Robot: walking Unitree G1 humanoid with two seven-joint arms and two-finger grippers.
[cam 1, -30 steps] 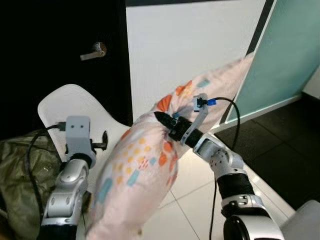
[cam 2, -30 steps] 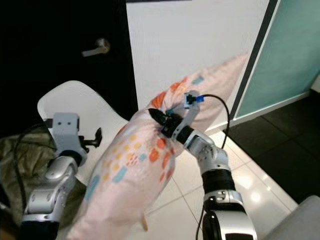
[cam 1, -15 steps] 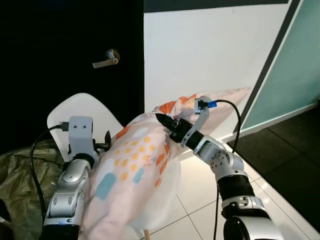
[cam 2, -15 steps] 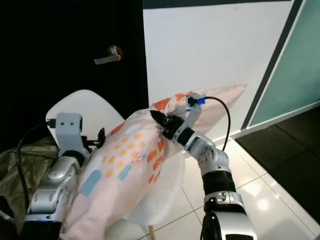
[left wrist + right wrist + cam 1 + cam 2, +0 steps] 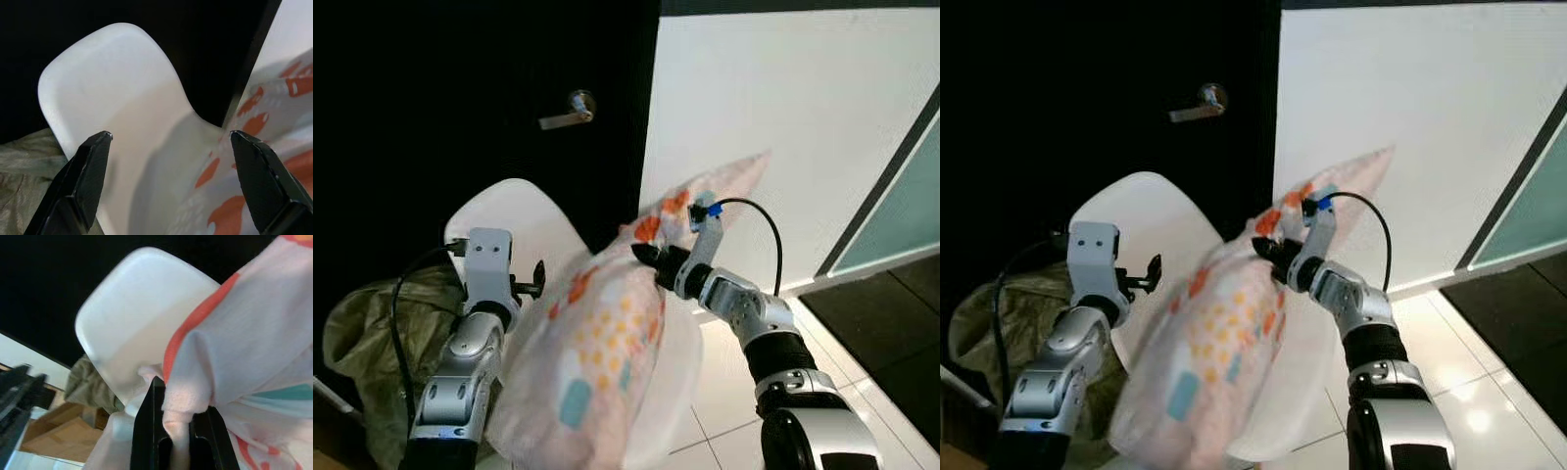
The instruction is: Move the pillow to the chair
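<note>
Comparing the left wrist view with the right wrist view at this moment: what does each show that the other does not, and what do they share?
Left wrist view alone: the left gripper close up, fingers wide apart and holding nothing, with the white chair's backrest between them.

Right wrist view alone: the right gripper, fingers pinched on a fold of the pillow, and a brown box low to the left of the chair.

Both: the white chair, the patterned pillow fabric with orange marks, a crumpled olive cloth beside the chair, and the dark background.

1. The pillow has been brought lower over the white chair.
2. The camera has been turned; the door handle is now seen further right.
</note>
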